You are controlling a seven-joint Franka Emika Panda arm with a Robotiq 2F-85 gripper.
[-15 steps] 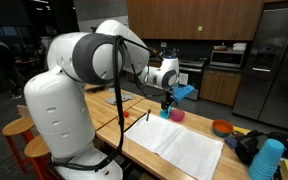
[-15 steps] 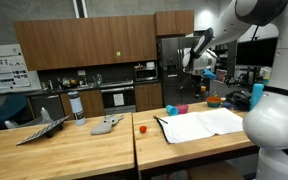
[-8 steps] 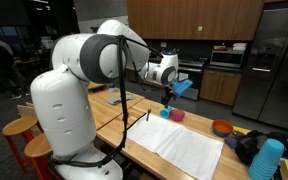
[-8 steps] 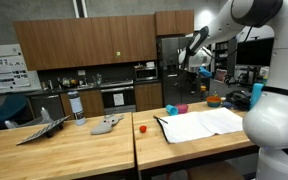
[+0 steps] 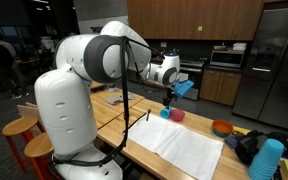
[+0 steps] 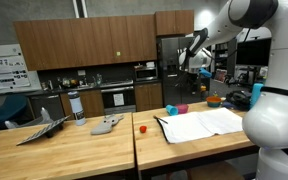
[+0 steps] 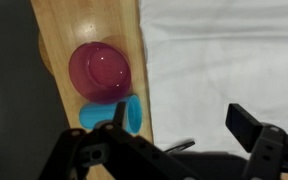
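Jaws spread wide, empty, above pink bowl (image 7: 101, 70), blue cup (image 7: 134, 114) perhaps tipped over, white cloth (image 7: 224, 60) beside

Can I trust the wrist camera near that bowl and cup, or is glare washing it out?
Wrist view: soft overall; the pink bowl shows a bright glare spot, the white cloth is washed out, the open gripper dark and blurred at the bottom, a finger partly hiding the blue cup. In both exterior views the bowl and cup are tiny, the kitchen behind dim.

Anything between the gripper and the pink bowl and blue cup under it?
Nothing visible. The open gripper hangs over the pink bowl and blue cup with clear air between; the white cloth lies beside them.
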